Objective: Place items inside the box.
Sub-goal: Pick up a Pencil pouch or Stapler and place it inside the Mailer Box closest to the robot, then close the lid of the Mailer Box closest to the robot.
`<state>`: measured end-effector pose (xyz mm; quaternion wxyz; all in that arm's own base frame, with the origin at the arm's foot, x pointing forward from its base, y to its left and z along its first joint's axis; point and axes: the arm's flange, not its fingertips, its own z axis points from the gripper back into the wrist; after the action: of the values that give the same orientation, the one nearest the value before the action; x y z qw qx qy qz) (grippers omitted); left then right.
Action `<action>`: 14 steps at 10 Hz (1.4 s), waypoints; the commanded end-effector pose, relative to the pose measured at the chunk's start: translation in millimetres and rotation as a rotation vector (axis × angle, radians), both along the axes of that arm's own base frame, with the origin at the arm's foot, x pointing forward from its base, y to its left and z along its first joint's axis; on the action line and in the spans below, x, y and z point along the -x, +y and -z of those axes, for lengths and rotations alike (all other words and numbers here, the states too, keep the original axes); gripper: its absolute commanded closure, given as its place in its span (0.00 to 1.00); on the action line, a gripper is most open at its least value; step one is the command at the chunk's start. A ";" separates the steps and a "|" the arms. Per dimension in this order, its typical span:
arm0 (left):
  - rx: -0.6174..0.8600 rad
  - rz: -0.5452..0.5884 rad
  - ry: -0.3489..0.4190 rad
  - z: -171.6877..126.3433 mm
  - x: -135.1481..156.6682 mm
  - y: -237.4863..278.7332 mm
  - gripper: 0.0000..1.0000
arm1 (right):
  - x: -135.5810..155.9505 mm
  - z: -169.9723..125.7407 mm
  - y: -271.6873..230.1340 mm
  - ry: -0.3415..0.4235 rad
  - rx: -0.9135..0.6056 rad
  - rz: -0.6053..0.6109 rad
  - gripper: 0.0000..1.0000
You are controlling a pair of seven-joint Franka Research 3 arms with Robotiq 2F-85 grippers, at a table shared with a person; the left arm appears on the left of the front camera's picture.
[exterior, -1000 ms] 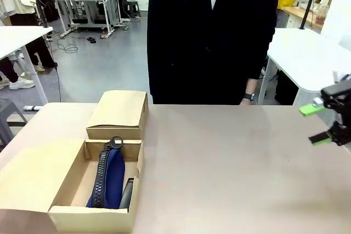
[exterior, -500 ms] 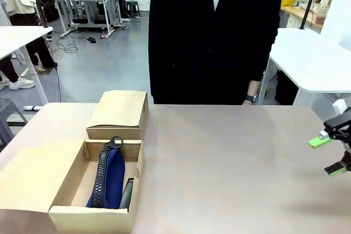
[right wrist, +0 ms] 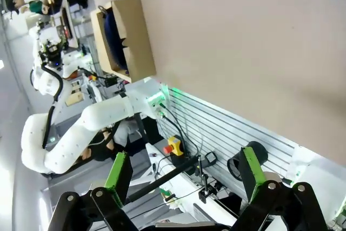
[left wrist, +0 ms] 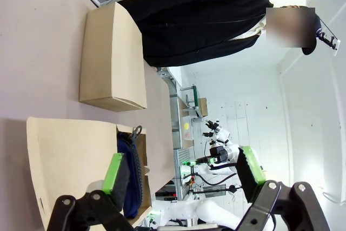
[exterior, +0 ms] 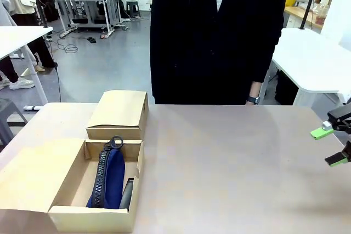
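Left gripper (left wrist: pixel 181 174) is open, green pads (left wrist: pixel 115 172) spread wide, nothing between them; seen from its own wrist camera it hangs above the box end of the bench (exterior: pixel 230 157). Going left to right in the front view: the box (exterior: pixel 82 187) sits at the near left corner of the bench, wide flap lid (exterior: pixel 30 176) folded out flat to the left, interior exposed. Inside it the dark blue zip pouch (exterior: pixel 109 178) lies lengthwise, zipper along its left edge and the pull ring up at the far end; a slim dark item (exterior: pixel 127 193) is wedged between the pouch and the box's right wall, can't tell what it is. Just behind the box, touching or nearly so, is the smaller cardboard box (exterior: pixel 119 114), closed. Middle and right of the bench are bare tan surface. A person (exterior: pixel 214 36) in a dark coat stands at the far edge, one hand (exterior: pixel 252 92) hanging at the side. Right gripper (exterior: pixel 331 147) is at the far right edge above the bench, open, holding nothing, well apart from both boxes.
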<state>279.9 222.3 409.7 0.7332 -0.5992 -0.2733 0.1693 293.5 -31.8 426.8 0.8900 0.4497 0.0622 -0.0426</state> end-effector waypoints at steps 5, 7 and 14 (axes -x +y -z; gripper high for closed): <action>0.004 0.003 -0.022 0.9 1.9 -2.2 0.00 | -1.7 1.4 1.0 -0.007 -0.019 0.001 0.00; 0.004 0.003 -0.022 0.9 1.9 -2.2 0.00 | -1.7 1.4 1.0 -0.007 -0.019 0.001 0.00; -0.467 0.561 -1.152 -21.3 28.3 -170.2 0.00 | -1.7 1.4 1.0 -0.007 -0.019 0.001 0.00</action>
<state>303.4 80.9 486.0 0.7064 -0.5578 -0.3459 -0.2649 293.3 -32.0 425.9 0.8890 0.4515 0.0632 -0.0429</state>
